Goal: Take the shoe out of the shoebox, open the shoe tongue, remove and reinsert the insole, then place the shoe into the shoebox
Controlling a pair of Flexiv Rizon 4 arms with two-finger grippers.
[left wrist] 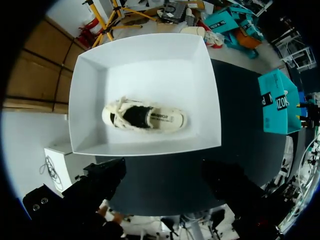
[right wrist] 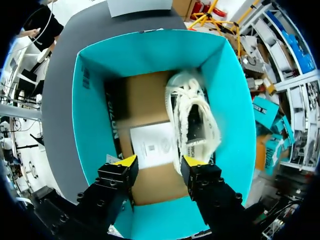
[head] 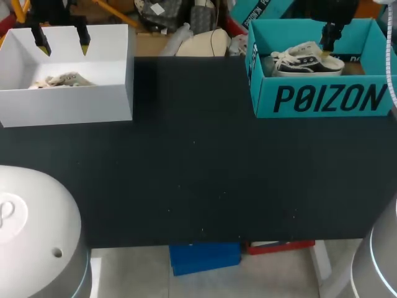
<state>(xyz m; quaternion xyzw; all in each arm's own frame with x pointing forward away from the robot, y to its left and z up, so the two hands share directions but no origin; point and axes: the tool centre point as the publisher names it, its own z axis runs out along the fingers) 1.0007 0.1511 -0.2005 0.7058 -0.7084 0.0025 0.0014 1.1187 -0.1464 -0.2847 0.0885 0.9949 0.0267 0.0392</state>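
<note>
A white shoebox [head: 68,102] stands at the table's back left with a cream shoe [head: 62,79] in it. My left gripper [head: 62,43] hangs above this box, open and empty; in its wrist view the cream shoe [left wrist: 145,117] stands upright on its sole in the white shoebox [left wrist: 145,145], well ahead of the fingers. A teal shoebox [head: 322,99] at the back right holds a black-and-white sneaker. My right gripper [right wrist: 160,162] is inside the teal shoebox [right wrist: 90,125], its fingers apart, the sneaker [right wrist: 192,120] just ahead of one fingertip [right wrist: 192,161].
The black table mat [head: 198,174] spreads between and in front of the two boxes. A printed paper sheet [right wrist: 152,145] lies on the teal box's cardboard floor beside the sneaker. The teal box [left wrist: 275,102] also shows far off in the left wrist view.
</note>
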